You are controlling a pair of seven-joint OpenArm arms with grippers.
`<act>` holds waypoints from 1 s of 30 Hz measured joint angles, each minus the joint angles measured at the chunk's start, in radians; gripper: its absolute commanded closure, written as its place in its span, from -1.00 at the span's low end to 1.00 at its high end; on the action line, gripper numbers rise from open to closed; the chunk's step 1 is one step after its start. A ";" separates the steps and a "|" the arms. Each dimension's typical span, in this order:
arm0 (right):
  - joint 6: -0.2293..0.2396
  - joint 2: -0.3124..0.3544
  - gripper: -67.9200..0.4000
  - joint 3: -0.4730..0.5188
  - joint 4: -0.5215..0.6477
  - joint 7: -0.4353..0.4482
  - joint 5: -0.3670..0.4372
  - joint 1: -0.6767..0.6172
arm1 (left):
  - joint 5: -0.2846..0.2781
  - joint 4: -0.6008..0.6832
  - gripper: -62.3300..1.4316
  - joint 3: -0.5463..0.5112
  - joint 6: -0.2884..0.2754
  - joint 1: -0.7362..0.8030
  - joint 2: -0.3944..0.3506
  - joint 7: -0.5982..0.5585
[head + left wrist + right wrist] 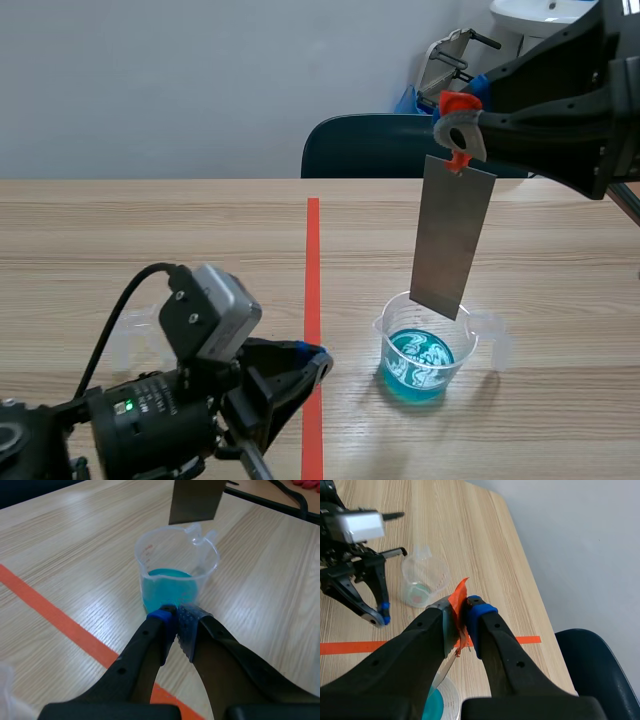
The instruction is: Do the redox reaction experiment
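A grey metal plate [452, 240] hangs upright from an orange tab [457, 102], and my right gripper [458, 112] is shut on that tab high over the table's right half. The plate's lower edge [196, 500] is just above a clear beaker [470, 345] holding blue liquid [418, 362], and does not touch the liquid. In the right wrist view the fingers pinch the orange tab [460, 597], with the blue beaker [437, 705] below. My left gripper [177, 617] is shut on nothing, low over the table, its tips close to the beaker [200, 575].
An empty clear beaker [135, 335] stands at the left behind the left arm, also visible as a clear cup [422, 577] in the right wrist view. A red tape line [312, 290] runs down the table's middle. A dark chair [370, 145] stands at the far edge.
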 measured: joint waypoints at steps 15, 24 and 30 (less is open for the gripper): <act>0.000 0.000 0.96 0.000 0.000 0.000 0.000 0.000 | 0.019 0.108 -1.00 -0.055 0.104 0.119 -0.026 -0.024; 0.000 0.000 0.96 0.000 0.000 0.000 0.000 0.000 | 0.019 0.108 -1.00 -0.055 0.104 0.119 -0.026 -0.022; 0.000 0.000 0.96 0.000 0.000 0.000 0.000 0.000 | 0.019 0.108 -1.00 -0.055 0.104 0.119 -0.026 -0.022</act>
